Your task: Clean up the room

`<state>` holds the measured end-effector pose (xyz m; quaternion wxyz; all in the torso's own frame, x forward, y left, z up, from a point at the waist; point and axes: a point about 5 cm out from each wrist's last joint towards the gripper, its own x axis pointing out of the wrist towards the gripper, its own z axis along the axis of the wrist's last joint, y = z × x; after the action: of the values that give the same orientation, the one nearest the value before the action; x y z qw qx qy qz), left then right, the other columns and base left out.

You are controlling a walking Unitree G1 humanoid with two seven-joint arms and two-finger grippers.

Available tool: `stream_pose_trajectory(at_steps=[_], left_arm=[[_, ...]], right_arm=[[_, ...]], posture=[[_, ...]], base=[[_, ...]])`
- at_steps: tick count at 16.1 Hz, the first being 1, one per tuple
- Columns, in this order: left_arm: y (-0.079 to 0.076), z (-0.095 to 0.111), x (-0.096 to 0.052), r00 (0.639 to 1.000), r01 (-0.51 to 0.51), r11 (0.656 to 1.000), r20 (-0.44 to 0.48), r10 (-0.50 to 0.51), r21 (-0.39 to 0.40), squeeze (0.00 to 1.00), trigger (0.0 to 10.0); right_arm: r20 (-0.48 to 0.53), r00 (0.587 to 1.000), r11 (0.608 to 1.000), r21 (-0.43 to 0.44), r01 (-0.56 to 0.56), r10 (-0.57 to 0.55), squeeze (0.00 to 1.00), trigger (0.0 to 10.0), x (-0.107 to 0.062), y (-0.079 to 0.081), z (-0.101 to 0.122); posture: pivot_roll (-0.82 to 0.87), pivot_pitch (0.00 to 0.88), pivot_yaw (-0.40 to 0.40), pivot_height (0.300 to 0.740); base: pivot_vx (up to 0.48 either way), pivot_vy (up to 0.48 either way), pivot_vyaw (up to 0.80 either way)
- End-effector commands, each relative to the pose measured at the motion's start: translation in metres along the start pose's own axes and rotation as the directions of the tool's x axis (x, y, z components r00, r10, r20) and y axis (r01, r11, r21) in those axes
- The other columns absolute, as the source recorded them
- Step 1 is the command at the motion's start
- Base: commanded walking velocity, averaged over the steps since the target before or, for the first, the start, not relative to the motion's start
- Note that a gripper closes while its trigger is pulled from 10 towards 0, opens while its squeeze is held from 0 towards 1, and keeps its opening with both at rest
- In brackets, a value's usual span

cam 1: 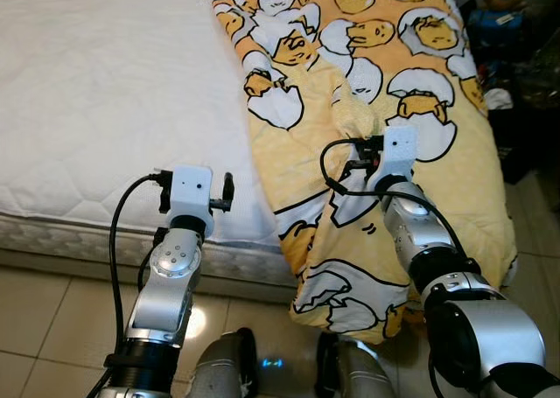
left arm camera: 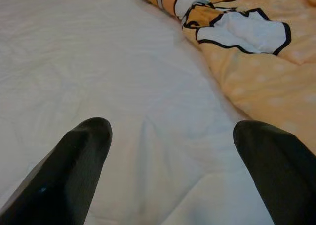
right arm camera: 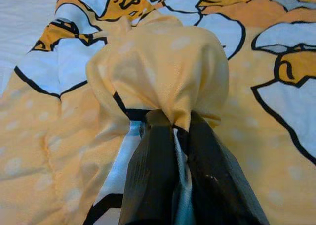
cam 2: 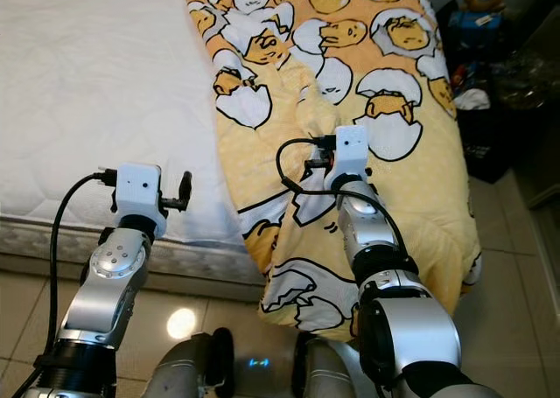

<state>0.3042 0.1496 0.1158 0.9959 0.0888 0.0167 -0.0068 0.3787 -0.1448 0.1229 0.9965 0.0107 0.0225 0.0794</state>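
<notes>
In the left eye view a yellow blanket (cam 1: pixel 376 92) printed with egg-and-yolk cartoon figures lies along the robot's right part of a white quilted mattress (cam 1: pixel 96 101), its near end spilling over the mattress edge toward the tiled floor (cam 1: pixel 52 328). The right gripper (cam 1: pixel 357 118) reaches over the blanket's middle, where a bunched fold of cloth stands up just ahead of its white wrist housing. The left gripper (cam 1: pixel 197 157) hangs over the bare mattress near its front edge, just beside the blanket's border. At the far right stands dark furniture (cam 1: pixel 516 74) with cluttered things on it, too small to make out. The right eye view shows the same layout, the blanket fold rising directly in front of the right arm. In the left wrist view the two black fingers (left arm camera: pixel 74 170) stand wide apart with nothing between them, above white sheet, the blanket's edge lying beyond them to one side. In the right wrist view the fingers (right arm camera: pixel 158 175) are pressed together, pinching a puffed gather of the yellow blanket that bulges out past their tips.
</notes>
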Motion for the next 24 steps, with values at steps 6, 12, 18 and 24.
stream_pose_trajectory(at_steps=[6,12,18,24], left_arm=[[-0.004,0.0,-0.002,0.999,0.05,0.997,0.018,-0.051,0.063,0.0,10.0],[-0.008,0.002,-0.003,0.996,0.077,0.995,0.028,-0.079,0.062,0.0,10.0],[-0.009,0.001,-0.005,0.996,0.081,0.995,0.019,-0.082,0.057,0.0,10.0],[-0.016,-0.001,-0.013,0.992,0.129,0.989,0.002,-0.129,0.066,0.0,10.0]], right_arm=[[0.049,0.999,0.999,-0.029,-0.021,0.022,0.0,0.0,0.001,-0.001,0.009],[0.043,0.999,0.999,-0.039,-0.001,0.002,0.0,0.0,0.0,-0.009,0.01],[0.067,0.998,0.998,-0.057,-0.016,0.02,0.0,0.0,0.008,-0.007,0.026],[0.062,0.998,0.999,-0.048,0.016,-0.013,0.0,0.0,0.021,-0.015,0.052]], posture=[[0.11,0.127,-0.02,0.74],[0.11,0.143,-0.009,0.74],[0.12,0.156,-0.014,0.74],[0.16,0.182,-0.011,0.74]], base=[[0.0,0.455,0.0],[0.0,0.435,0.0],[0.0,0.436,0.0],[0.0,0.283,0.0]])
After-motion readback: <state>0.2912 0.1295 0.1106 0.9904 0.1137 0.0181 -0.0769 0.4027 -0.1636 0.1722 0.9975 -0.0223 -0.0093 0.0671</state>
